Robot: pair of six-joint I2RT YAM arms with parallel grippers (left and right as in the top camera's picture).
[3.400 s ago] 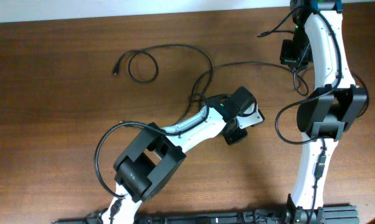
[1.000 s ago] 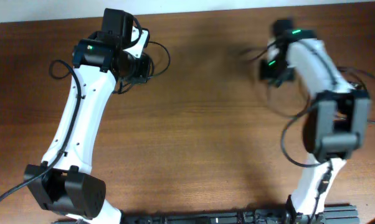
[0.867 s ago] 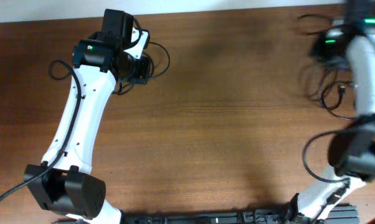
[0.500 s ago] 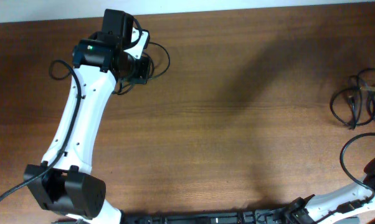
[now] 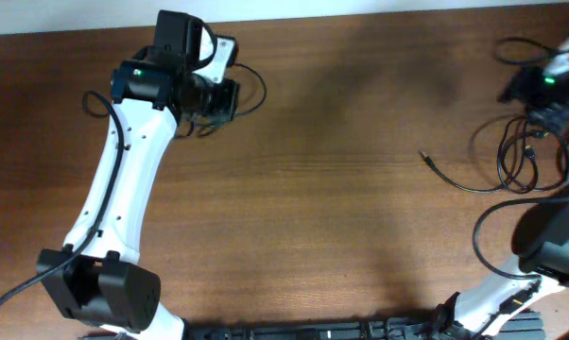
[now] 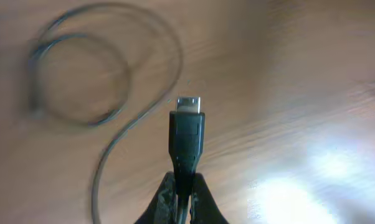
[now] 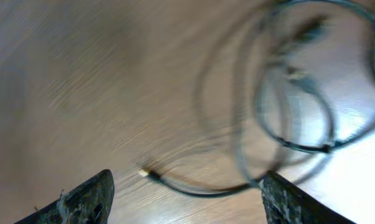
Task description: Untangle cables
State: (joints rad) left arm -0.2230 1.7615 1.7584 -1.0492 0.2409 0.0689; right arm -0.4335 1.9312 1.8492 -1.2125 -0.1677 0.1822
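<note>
The right arm swings back over the table (image 5: 341, 208)'s right edge, where half a second ago the cables (image 5: 516, 156) lay alone. One tail (image 5: 450, 178) now trails out leftward. The right hand (image 7: 186, 180) hovers above them, its fingers (image 7: 88, 199) wide apart and empty. At top left, the left hand (image 6: 186, 190) has nudged slightly right and stays clamped on a plug (image 6: 187, 127), whose cord (image 6: 106, 162) loops on the table.

I see a brown wooden tabletop (image 5: 341, 189), smooth and fine-grained, with a soft sheen where the light glares. The thin black cables (image 7: 293, 146) look matt and rubbery. One black plastic plug (image 6: 187, 134) ends in a bright metal tip (image 6: 189, 103). The left arm's white shell (image 5: 114, 189) is glossy plastic.
</note>
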